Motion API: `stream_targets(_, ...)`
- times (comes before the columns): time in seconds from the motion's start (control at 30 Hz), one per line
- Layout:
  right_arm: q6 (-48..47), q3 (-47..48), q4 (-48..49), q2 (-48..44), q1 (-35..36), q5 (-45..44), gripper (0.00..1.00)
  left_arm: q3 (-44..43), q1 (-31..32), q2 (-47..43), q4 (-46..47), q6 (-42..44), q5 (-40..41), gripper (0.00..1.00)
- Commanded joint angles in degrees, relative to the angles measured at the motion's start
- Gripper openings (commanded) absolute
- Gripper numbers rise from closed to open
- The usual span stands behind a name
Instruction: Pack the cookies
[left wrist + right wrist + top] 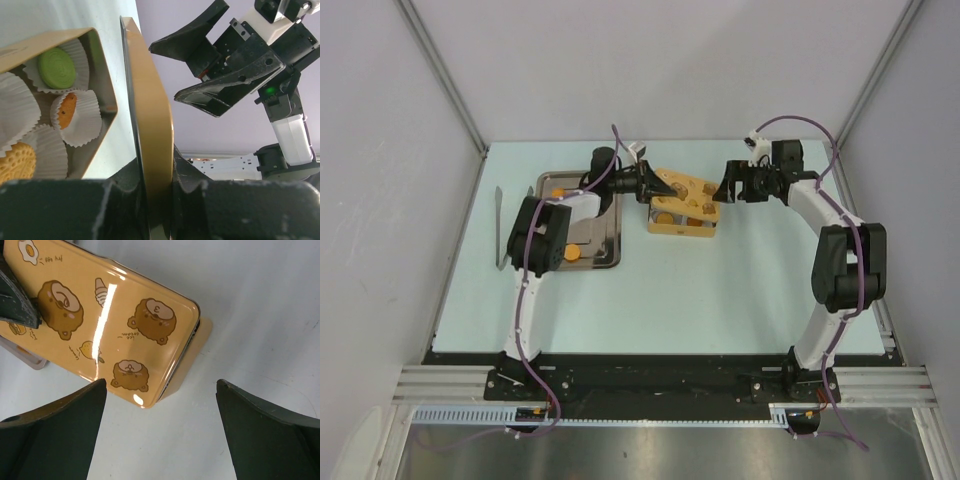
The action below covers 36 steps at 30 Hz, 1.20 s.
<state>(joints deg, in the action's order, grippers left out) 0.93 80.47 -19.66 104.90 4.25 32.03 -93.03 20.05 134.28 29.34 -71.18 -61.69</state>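
Note:
My left gripper is shut on the edge of a yellow tin lid, which it holds nearly flat over the open tin box. In the box, white paper liners hold cookies: a green one, an orange one and a pale one. Two orange cookies lie on the metal tray. My right gripper stands open just right of the lid, whose bear-printed top faces up, with nothing between its fingers.
A slim metal utensil lies left of the tray. The left arm stretches over the tray. The right gripper hangs close to the box's right side. Grey walls close in the table on three sides.

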Motion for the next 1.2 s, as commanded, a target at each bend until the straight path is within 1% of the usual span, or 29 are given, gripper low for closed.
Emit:
stream_targets(0.0, 1.36, 0.31, 4.37, 1.18, -0.12, 1.8, 0.95, -3.03, 0.6, 0.9, 4.14, -2.65, -0.8, 0.0)
stream_targets(0.47, 3.99, 0.31, 6.74, 4.7, -0.03, 4.62, 0.95, -1.89, 1.3, 1.43, 5.64, -3.71, -0.89, 0.0)
stream_targets(0.77, 5.13, 0.31, 8.94, 6.1, 0.76, 4.79, 0.94, -1.18, 1.22, 1.78, 6.52, -4.32, -1.06, 0.0)
stream_targets(1.17, 6.98, 0.31, 10.26, 9.18, 2.25, 6.46, 0.94, -0.13, 0.87, 2.3, 4.85, -2.04, -0.97, 0.02)
